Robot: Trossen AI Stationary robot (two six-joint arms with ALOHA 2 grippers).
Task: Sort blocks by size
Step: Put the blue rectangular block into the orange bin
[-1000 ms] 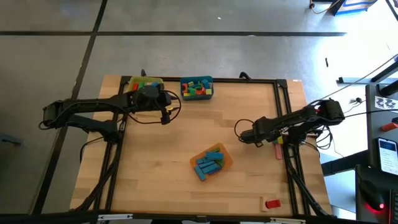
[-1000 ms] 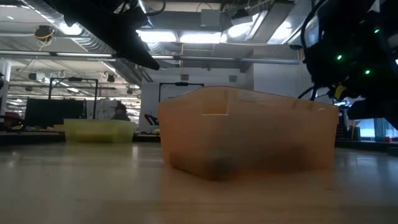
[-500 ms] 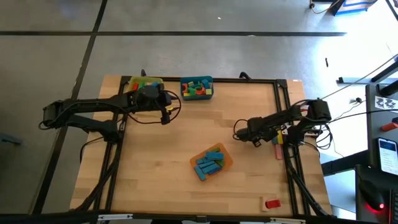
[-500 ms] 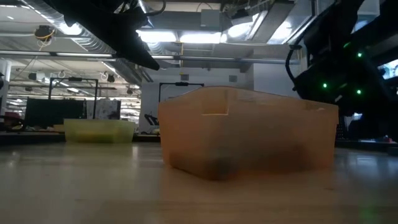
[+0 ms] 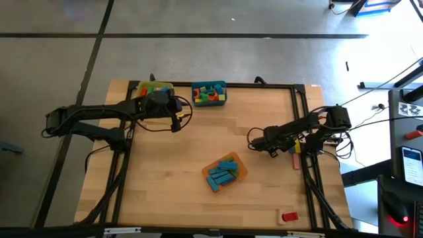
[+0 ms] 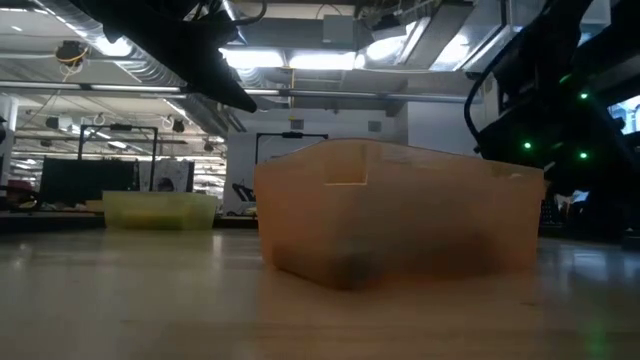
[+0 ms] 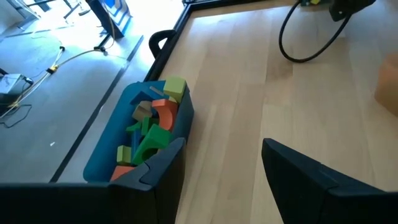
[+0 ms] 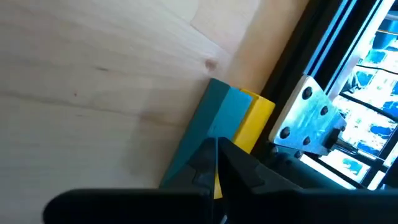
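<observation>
Right fingers [image 5: 272,151]: closed, empty, near the surface's right edge
Nearest blocks [image 8: 233,124]: just beside them, rail-side
Left fingers [image 7: 217,174]: part open

Overhead view: evenly lit, soft faint shadows under both arms on the table [image 5: 198,145]. Table-level view: dim foreground, the orange bin [image 6: 400,215] hazy and soft-edged, backlit by bright ceiling strip lights [image 6: 330,60] that flared white. Left wrist view: strong daylight glare washed out the floor [image 7: 56,37]. Right wrist view: close, slightly blurred.
</observation>
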